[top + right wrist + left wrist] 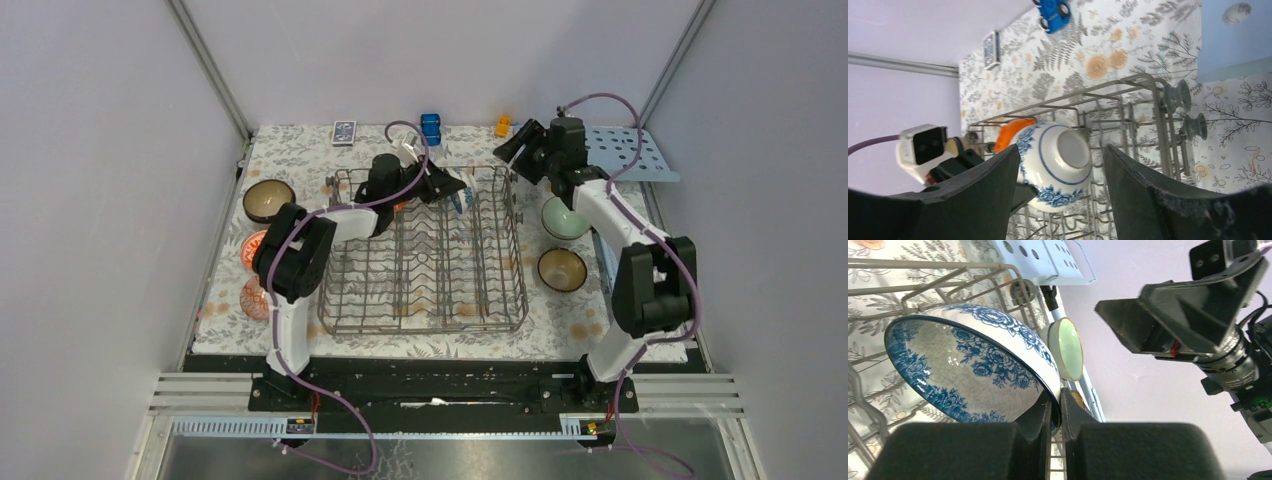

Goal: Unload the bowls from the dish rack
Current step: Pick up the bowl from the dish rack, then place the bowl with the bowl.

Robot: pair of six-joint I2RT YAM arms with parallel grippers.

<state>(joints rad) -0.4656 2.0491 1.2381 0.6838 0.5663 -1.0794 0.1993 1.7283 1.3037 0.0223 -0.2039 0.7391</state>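
Lilac walls (100,200) enclose a floral cloth (560,325), with the rack (425,318) at its centre. Five bowls stand on the cloth: three to the left of the rack, among them a brown bowl (268,200), and two to the right, among them a green bowl (563,218). A blue toy car (431,127) and a perforated board (630,150) lie along the far edge.

Left gripper (1057,412) is clamped on the rim of a blue-and-white bowl (968,365), with one finger inside the wall and one outside. This bowl hangs tilted over the rack's far end; whether it touches the tines cannot be told. An orange bowl (1013,132) stands in the rack to the left of it.

Right gripper (517,150) hovers near the rack's far right corner, jaws spread wide and holding nothing.

Assessment: glazed ceramic is rigid, slick and fairly weighty for its size, and it is liable to chip against wire. A pinch on one side of the rim lets the bowl swing, so a deep bite on the rim is advisable. The patterned cloth looks flat and offers a soft place to set the bowl down.
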